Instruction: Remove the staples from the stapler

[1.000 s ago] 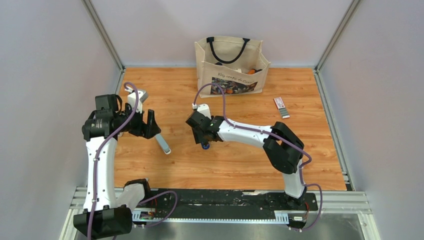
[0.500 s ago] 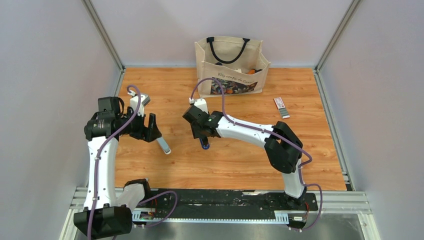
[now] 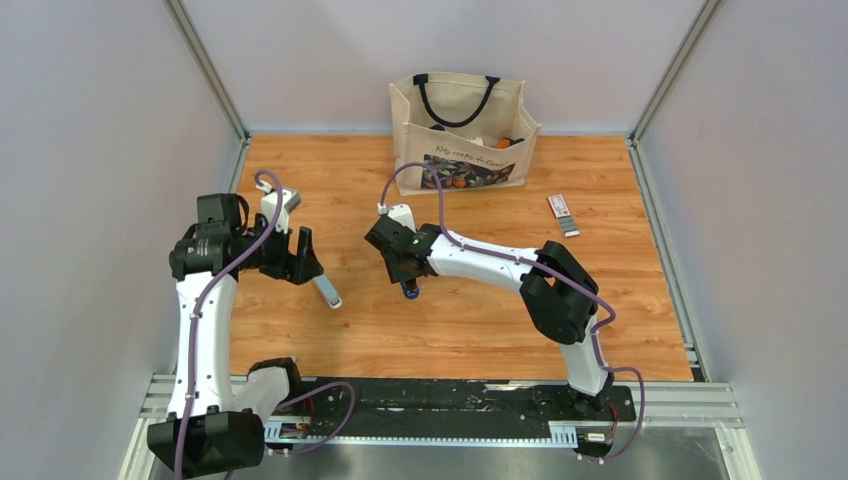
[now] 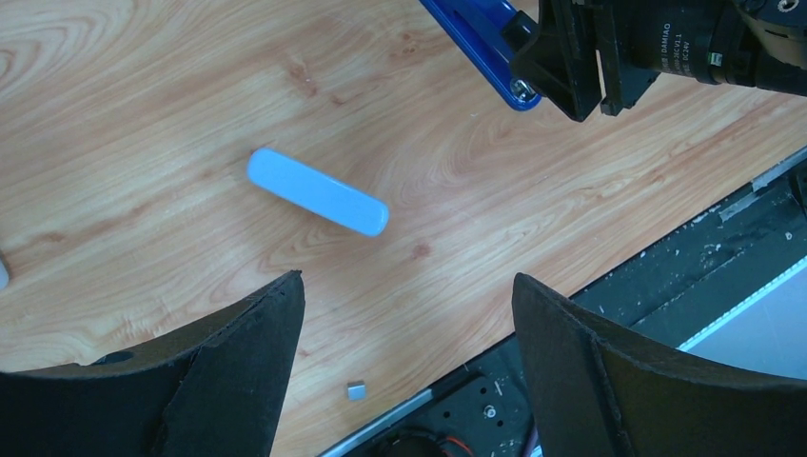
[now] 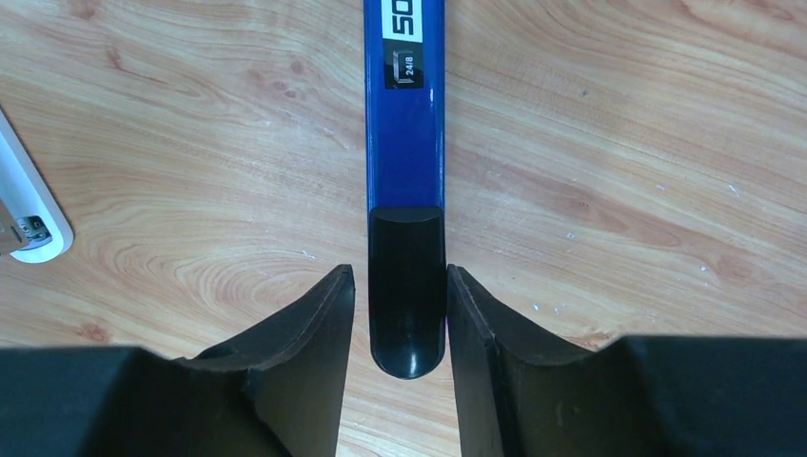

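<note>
The blue stapler (image 5: 406,124) lies lengthwise on the wooden table, with its black end (image 5: 406,286) between my right gripper's fingers (image 5: 324,319). My right gripper (image 5: 401,281) is part open round that end. In the top view the stapler's blue tip (image 3: 409,291) sticks out below my right gripper (image 3: 404,268). It also shows in the left wrist view (image 4: 476,43). My left gripper (image 4: 407,281) is open and empty above the table, to the left of the stapler (image 3: 300,262). Grey staple strips show by the white-and-red box at the right. A tiny silvery-grey square piece (image 4: 356,389) lies near the table's front edge.
A pale stick-like tool (image 3: 326,288) lies between the two grippers; it also shows in the left wrist view (image 4: 319,191). A canvas bag (image 3: 460,130) stands at the back. A small white-and-red box (image 3: 563,213) lies at the right. The black rail (image 4: 685,276) runs along the front.
My right gripper has barely moved while staying round the stapler's end. My left gripper has moved slightly toward the stick-like tool.
</note>
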Robot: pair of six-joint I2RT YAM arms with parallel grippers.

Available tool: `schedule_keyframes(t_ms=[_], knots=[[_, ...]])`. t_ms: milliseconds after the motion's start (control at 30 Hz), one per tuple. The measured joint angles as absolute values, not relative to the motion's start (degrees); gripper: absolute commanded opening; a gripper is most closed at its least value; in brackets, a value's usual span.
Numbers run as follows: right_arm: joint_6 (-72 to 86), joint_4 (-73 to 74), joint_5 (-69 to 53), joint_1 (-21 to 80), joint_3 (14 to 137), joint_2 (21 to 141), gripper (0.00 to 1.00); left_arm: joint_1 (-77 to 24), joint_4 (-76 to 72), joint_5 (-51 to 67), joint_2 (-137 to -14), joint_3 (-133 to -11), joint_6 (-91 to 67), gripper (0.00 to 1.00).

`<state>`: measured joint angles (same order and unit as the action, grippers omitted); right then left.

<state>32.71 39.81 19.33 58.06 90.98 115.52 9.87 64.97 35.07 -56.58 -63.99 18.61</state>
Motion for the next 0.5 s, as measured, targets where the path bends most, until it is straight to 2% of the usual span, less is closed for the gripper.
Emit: schedule_keyframes(t_ms=[200, 433, 500], knots=[[32.5, 39.8, 18.7, 58.1, 91.0, 115.9, 0.36, 9.8, 64.9, 35.1, -56.6, -63.2, 18.7, 0.88], [31.4, 40.7, 16.3, 57.3, 93.3, 117.8, 0.36, 7.2, 62.1, 35.2, -56.7, -61.5, 18.2, 0.88], [31.1, 40.8, 15.4, 56.8, 94.2, 118.4, 0.39, 6.2, 61.2, 35.3, -57.1, -61.4, 17.9, 0.88]])
